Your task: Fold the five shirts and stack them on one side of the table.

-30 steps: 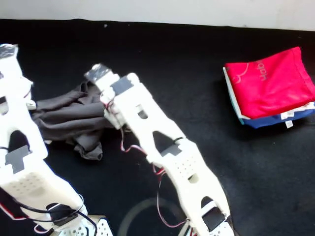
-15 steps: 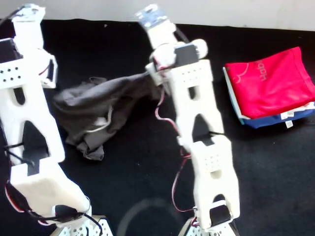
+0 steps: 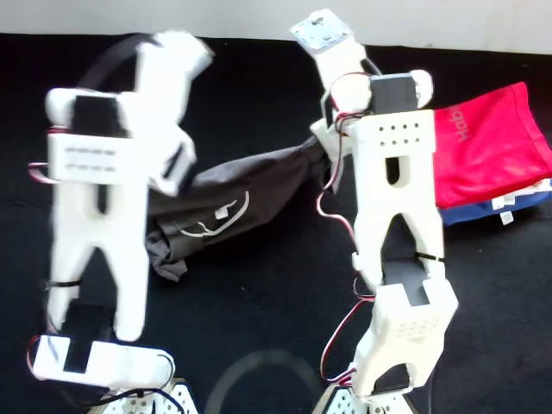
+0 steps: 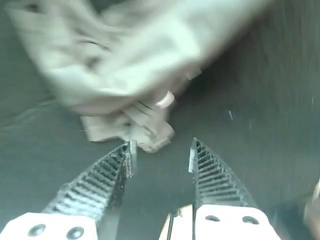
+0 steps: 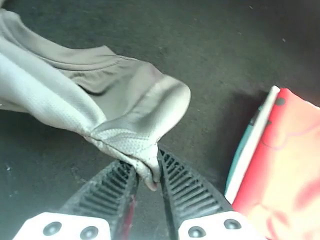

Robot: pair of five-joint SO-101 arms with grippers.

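Since the right gripper (image 5: 148, 172) is pinched tight on a bunched edge of the crumpled dark grey fabric shirt (image 3: 250, 194), that end hangs up off the black cloth-covered table (image 3: 259, 78). The rest runs as a slack rope down and across toward the left arm (image 3: 95, 198), where the far end lies heaped on the table. It reads as a stretch-out grip: one edge pinned high so the cloth can be pulled flat before any fold. The left gripper (image 4: 161, 156) is partly open with nothing in it, tips poised just short of the heaped end. My guess is it's lined up to take the opposite edge. The left wrist view is smeared, so I can't tell which part of the garment lies ahead of it. The stack of folded shirts (image 3: 487, 142), a red one on top with blue, white and teal edges beneath, sits at the table's right side. It is close by the right arm (image 3: 392, 172) and apart from the grey shirt. Going by those layers, probably four are done and this is the last. Risk: a single-point pinch on a bunch could slip or bring the cloth up twisted. The shirt isn't flat yet, so folding can't start.
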